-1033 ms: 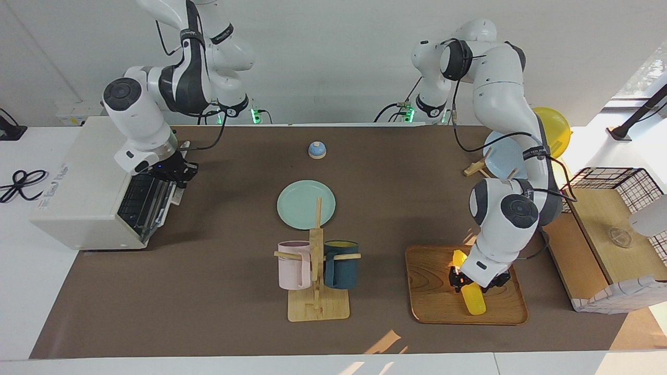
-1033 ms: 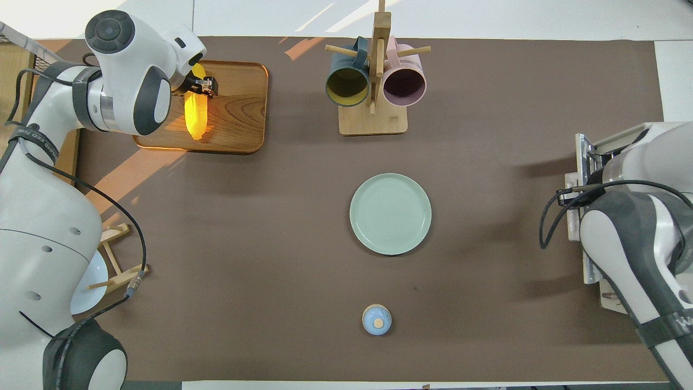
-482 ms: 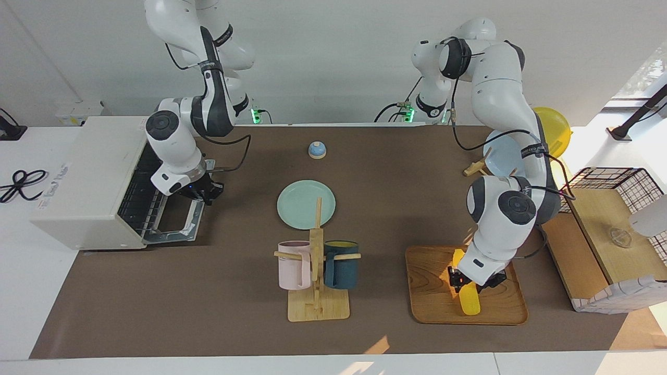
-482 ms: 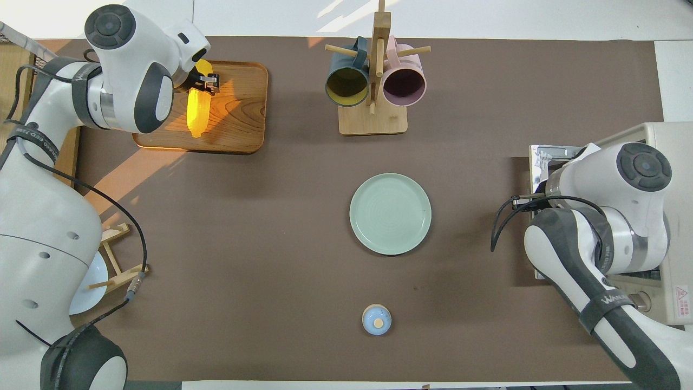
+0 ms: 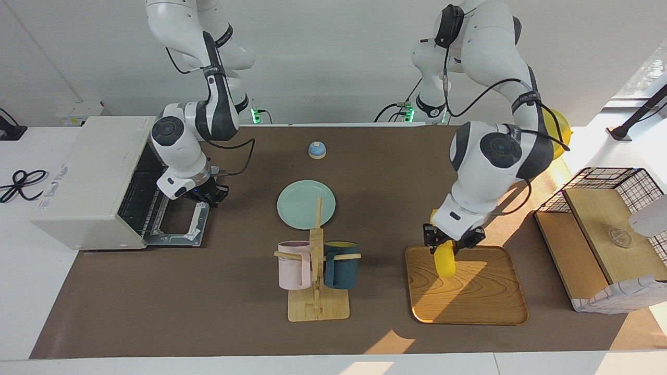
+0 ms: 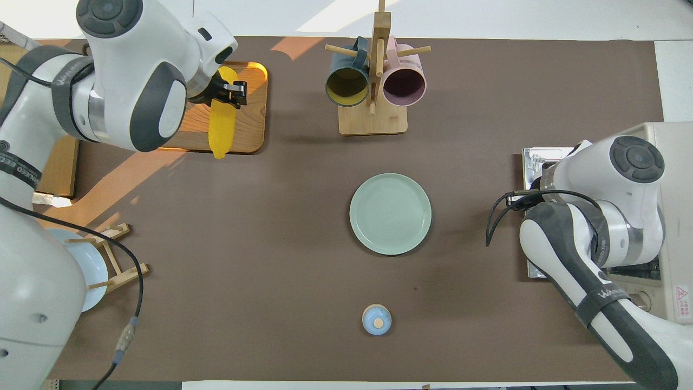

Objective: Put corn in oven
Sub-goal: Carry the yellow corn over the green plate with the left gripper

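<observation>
Between the tray (image 5: 495,307) and the open oven (image 5: 88,182) you find bare mat; the mug rack (image 5: 317,260) and green plate (image 5: 306,204) stand midway (the right gripper (image 5: 207,197) hangs over the oven's door).

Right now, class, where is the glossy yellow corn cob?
The glossy yellow corn cob hangs in the left pincer, lifted over the wooden tray at the left arm's end of the table.

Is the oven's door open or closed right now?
Open. The oven has its door dropped flat onto the table in front of it, and the wire rack inside shows. The right gripper is over the door.
</observation>
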Controlling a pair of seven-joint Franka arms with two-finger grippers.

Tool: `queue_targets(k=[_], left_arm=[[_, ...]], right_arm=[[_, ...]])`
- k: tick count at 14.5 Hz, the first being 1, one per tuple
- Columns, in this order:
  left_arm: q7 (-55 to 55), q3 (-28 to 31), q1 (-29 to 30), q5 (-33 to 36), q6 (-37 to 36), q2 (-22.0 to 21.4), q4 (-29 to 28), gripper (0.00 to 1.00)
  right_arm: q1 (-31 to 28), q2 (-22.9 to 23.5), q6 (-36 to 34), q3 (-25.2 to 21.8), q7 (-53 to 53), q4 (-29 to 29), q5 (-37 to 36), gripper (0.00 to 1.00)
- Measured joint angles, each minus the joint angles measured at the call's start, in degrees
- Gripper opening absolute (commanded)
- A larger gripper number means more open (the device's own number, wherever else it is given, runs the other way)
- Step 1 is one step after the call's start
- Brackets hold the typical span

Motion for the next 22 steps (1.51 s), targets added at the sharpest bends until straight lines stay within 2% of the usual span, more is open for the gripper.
queue_targets(k=[2, 4, 8, 10, 11, 15, 19, 22], left_arm=[[-5.83, -0.15, -4.38, -0.20, 0.04, -5.25, -7.34, 0.00], [-10.79, -0.23, -8.74, -0.26, 1.79, -8.30, -13.09, 0.00], [-15.92, -0.24, -14.99, -2.03, 8.90, -10.41, -20.13, 0.00], [-16.80, -0.21, -17.72, -3.13, 11.39, -10.88, -22.00, 0.00], [-17.65, -0.21, -19.05, -3.60, 13.06, -10.86, -22.61, 0.00], [-22.68, -0.21, -25.02, -3.93, 20.82, -8.09, -24.58, 0.00], [-27.24, -0.16, -28.73, -3.95, 29.58, -2.40, -24.46, 0.00], [-27.63, 0.44, -28.74, -3.96, 32.24, -0.72, -23.76, 0.00]], right_arm=[[0.00, -0.51, -5.68, -0.01, 0.01, 4.20, 0.08, 0.65], [0.00, -1.41, -12.48, -0.02, 0.01, 9.10, 0.11, 0.68], [-0.12, -3.28, -22.71, -0.38, 0.02, 15.16, 0.12, 0.72], [-0.12, -4.36, -27.36, -0.47, 0.02, 17.10, 0.12, 0.83], [-0.08, -4.89, -29.74, -0.46, 0.02, 18.57, 0.12, 1.00], [0.05, -6.13, -37.77, -0.27, 0.01, 27.85, 0.12, 1.00], [0.09, -5.71, -38.41, -0.23, 0.01, 28.80, 0.12, 1.00], [0.34, -5.34, -38.40, -0.22, 0.01, 28.80, 0.12, 1.00]])
